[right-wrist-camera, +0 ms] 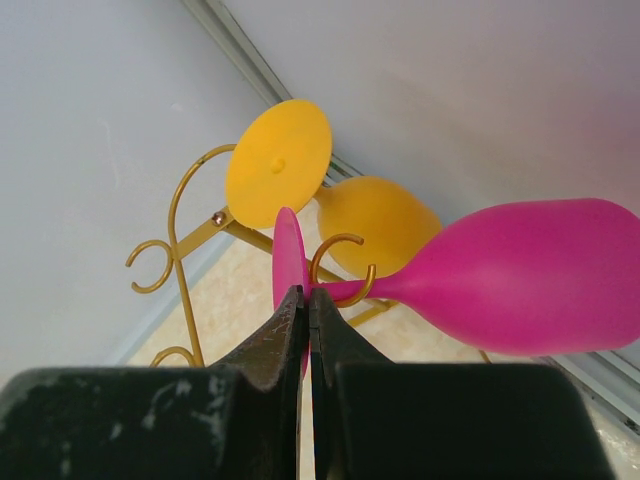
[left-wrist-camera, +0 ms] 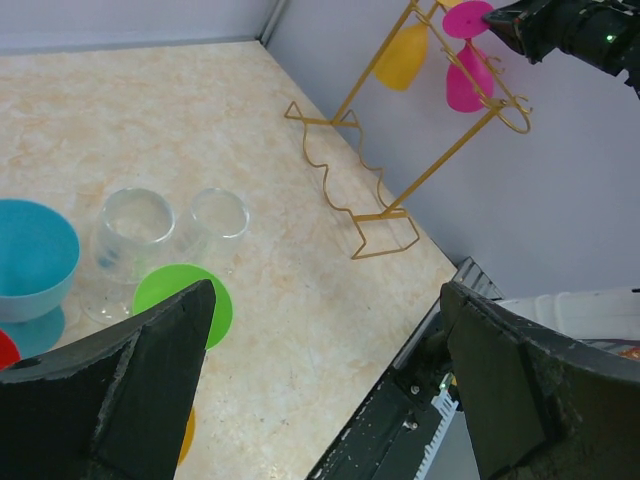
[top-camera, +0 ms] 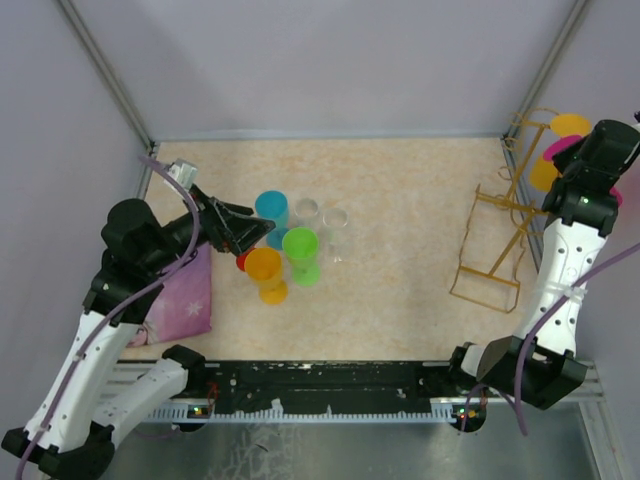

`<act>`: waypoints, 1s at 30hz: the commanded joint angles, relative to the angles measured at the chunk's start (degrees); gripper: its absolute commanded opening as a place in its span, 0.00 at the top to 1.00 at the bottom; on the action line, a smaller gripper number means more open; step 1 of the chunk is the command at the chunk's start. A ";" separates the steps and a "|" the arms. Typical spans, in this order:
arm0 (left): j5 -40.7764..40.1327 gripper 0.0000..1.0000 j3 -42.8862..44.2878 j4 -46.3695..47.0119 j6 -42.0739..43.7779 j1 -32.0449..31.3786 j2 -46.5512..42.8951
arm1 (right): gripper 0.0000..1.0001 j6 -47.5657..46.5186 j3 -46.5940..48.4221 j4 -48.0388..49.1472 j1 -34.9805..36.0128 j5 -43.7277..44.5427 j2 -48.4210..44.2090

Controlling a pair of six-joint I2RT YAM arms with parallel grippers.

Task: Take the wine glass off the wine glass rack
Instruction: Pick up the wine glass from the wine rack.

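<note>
Right gripper (right-wrist-camera: pixel 305 298): fingers together, tips against the foot of the pink wine glass (right-wrist-camera: pixel 520 275). The glass hangs by its stem in a hook of the wine glass rack (right-wrist-camera: pixel 200 233), just above the tips. Left gripper (left-wrist-camera: pixel 328 300): fingers wide apart.

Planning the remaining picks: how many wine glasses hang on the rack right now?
2. The yellow glass hangs at the rack's far end; the pink glass hangs beside it, at the right gripper. The right arm may hide others.
</note>
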 commanded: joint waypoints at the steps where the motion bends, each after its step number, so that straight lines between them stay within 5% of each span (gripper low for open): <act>1: 2.21 0.01 -0.10 3.14 -0.62 0.23 -1.21 | 1.00 -1.94 2.76 1.62 -0.20 2.14 -1.49; 30: 1.55 0.01 -2.36 3.49 -2.14 0.21 -2.66 | 1.00 2.11 0.20 8.78 -0.04 9.59 -2.53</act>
